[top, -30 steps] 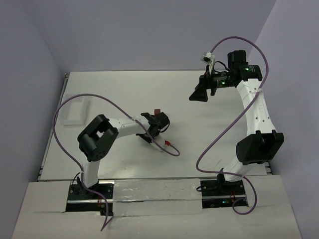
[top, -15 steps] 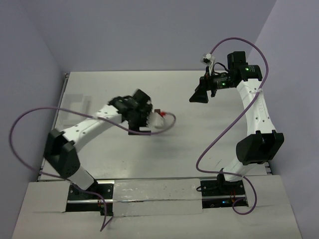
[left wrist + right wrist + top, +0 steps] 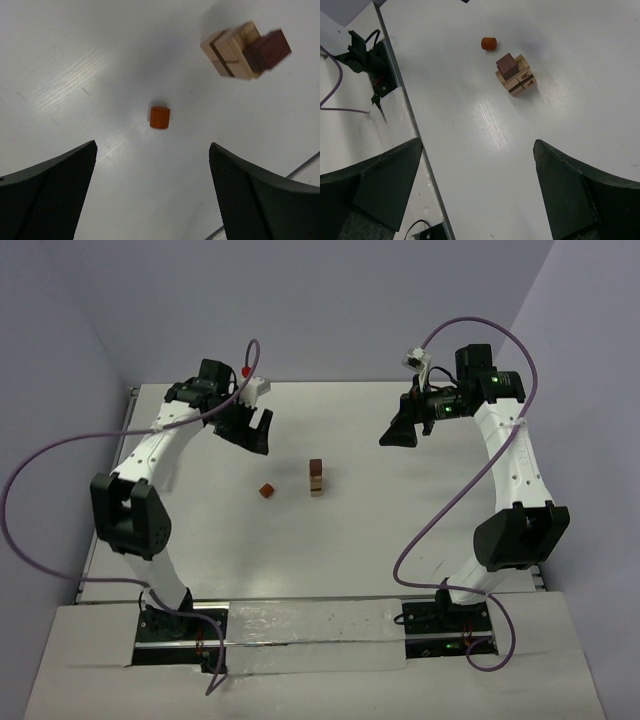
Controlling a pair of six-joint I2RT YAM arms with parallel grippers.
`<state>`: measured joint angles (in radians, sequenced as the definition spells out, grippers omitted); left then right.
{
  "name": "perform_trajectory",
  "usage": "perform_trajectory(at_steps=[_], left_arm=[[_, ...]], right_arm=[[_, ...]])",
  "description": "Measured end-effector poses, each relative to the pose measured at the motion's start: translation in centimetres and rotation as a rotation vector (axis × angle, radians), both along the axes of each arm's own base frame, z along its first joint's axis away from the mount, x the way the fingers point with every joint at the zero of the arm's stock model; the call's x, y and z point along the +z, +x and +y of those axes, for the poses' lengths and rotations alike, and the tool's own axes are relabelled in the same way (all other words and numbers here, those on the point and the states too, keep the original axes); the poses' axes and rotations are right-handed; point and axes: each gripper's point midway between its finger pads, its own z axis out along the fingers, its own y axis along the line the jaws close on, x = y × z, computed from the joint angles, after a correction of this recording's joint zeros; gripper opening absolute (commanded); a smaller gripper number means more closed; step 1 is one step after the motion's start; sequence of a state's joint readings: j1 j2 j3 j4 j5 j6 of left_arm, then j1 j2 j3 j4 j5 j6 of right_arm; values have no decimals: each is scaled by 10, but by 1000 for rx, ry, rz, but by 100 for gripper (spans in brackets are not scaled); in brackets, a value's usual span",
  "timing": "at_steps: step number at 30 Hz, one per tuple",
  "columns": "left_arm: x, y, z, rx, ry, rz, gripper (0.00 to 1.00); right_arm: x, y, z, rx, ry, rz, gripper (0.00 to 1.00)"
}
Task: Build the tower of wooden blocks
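Note:
The tower stands mid-table: pale tan wood blocks topped by a dark reddish-brown cube. The left wrist view shows the tower at the upper right, and the right wrist view shows the tower from above. A small orange-red block lies loose just left of it, and it also shows as the loose block and the loose block. My left gripper hangs open at the back left, away from both, and my left gripper holds nothing. My right gripper hovers open at the back right, and my right gripper is empty.
The white table has a metal rail along its left edge. A purple cable loops off the left arm. An arm base with wiring sits beyond the table edge in the right wrist view.
My left gripper has opened and swung from the tower to the back left. The tower now stands free with the dark cube on top. The right arm has not moved.

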<state>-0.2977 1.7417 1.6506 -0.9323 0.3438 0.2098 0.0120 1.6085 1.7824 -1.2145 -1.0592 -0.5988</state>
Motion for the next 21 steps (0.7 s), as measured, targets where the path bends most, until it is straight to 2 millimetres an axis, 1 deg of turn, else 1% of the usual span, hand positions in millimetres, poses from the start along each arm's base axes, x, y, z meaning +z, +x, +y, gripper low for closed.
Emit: perform_trajectory(at_steps=[1, 2, 3, 4, 5, 7, 8, 10, 12, 15, 17, 18, 19, 21], left_arm=[[-6, 8, -4, 16, -11, 33, 96], [-12, 13, -6, 33, -13, 80, 88], [-15, 19, -9, 46, -16, 117, 70], [-16, 30, -13, 57, -22, 125, 53], [-19, 41, -16, 68, -27, 134, 46], [-30, 50, -17, 93, -2, 175, 30], [-35, 54, -18, 99, 18, 187, 28], [-50, 58, -19, 102, 67, 209, 27], [-69, 52, -22, 86, 117, 256, 31], [-92, 34, -26, 57, 185, 337, 45], [-100, 25, -28, 41, 214, 372, 56], [-102, 21, -28, 32, 226, 386, 60], [-103, 17, -27, 22, 235, 397, 62], [-103, 13, -27, 12, 244, 409, 63]], right_arm=[[0, 0, 0, 0, 0, 0, 100], [0, 0, 0, -1, 0, 1, 100], [0, 0, 0, -2, 0, 2, 100], [-1, 0, 0, -2, -1, 3, 100], [-1, 0, 0, -3, -2, 3, 100], [-2, 0, 0, -3, -2, 6, 100], [-2, 0, 0, -3, -2, 7, 100], [-3, 0, 0, -3, -3, 10, 100], [-3, 0, 0, -3, -3, 11, 100], [-3, 0, 0, -3, -3, 11, 100], [-4, 0, 0, -2, -3, 10, 100], [-4, 0, 0, -1, -3, 10, 100], [-4, 0, 0, -1, -3, 11, 100], [-5, 1, 0, -1, -3, 15, 100]])
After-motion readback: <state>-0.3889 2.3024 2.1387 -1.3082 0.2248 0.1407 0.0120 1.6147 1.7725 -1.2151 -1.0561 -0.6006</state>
